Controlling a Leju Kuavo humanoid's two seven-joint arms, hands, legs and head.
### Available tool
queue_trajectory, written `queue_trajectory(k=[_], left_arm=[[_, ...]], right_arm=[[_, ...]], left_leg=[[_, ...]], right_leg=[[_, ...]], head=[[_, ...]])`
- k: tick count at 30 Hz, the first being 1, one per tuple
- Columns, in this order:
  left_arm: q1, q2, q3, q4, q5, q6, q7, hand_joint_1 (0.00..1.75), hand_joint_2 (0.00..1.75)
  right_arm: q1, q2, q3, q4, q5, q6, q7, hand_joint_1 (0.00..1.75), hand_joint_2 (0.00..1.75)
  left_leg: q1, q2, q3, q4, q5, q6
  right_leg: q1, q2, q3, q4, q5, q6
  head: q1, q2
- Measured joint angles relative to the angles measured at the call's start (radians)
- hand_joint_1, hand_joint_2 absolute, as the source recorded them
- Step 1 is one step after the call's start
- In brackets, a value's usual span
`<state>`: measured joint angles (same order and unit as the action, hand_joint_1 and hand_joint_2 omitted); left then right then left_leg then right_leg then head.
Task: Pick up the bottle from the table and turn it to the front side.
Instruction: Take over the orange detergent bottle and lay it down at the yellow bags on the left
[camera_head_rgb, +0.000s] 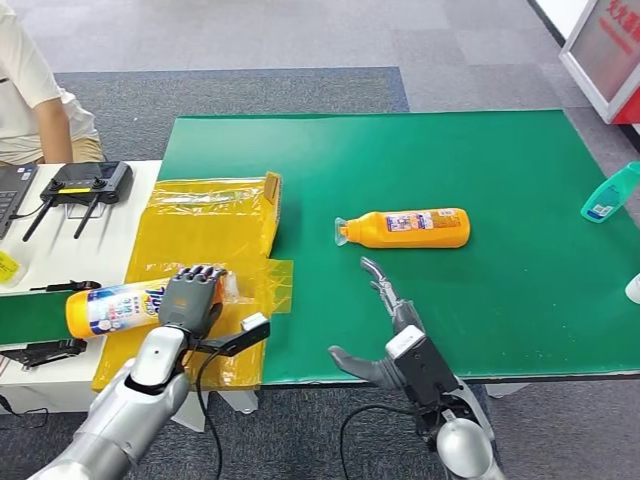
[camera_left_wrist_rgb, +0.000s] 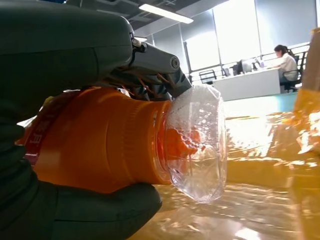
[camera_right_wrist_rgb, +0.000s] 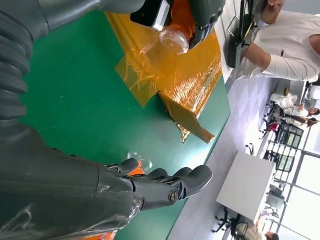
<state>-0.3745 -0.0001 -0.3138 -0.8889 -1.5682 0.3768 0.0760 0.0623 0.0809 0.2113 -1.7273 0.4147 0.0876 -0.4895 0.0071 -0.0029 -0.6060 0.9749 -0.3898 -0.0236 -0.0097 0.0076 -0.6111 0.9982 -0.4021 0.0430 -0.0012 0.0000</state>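
Already your left hand (camera_head_rgb: 189, 298) grips one orange bottle (camera_head_rgb: 113, 307) at 9 o'clock over the yellow wrap, right hand (camera_head_rgb: 385, 320) spread, second bottle (camera_head_rgb: 411, 228) at 12 on the worktop (camera_head_rgb: 528, 200), unturned.

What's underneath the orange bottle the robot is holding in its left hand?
Shiny yellow plastic wrap lies under the bottle held by the left hand. The wrap covers a flat box-like thing; what is inside or beneath it cannot be seen.

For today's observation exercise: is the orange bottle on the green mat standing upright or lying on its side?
Lying on its side. The orange bottle rests lengthwise on the green mat, clear cap pointing toward the yellow sheet.
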Motion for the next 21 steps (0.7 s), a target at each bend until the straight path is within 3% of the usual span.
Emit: queue_trajectory(k=[11, 21], left_arm=[[-0.031, 0.035, 0.022, 0.015, 0.0, -0.012, -0.003, 1.75, 1.75], [-0.048, 0.012, 0.026, 0.013, -0.001, -0.009, -0.053, 1.75, 1.75]], right_arm=[[0.009, 0.0, -0.019, 0.0, -0.002, 0.002, -0.002, 0.0, 1.75], [0.008, 0.0, -0.026, 0.0, -0.002, 0.004, -0.002, 0.0, 1.75]], left_leg=[[0.0, 0.0, 0.0, 0.0, 0.0, 0.0], [0.0, 0.0, 0.0, 0.0, 0.0, 0.0]], right_leg=[[0.0, 0.0, 0.0, 0.0, 0.0, 0.0], [0.0, 0.0, 0.0, 0.0, 0.0, 0.0]], head=[[0.0, 0.0], [0.0, 0.0]])
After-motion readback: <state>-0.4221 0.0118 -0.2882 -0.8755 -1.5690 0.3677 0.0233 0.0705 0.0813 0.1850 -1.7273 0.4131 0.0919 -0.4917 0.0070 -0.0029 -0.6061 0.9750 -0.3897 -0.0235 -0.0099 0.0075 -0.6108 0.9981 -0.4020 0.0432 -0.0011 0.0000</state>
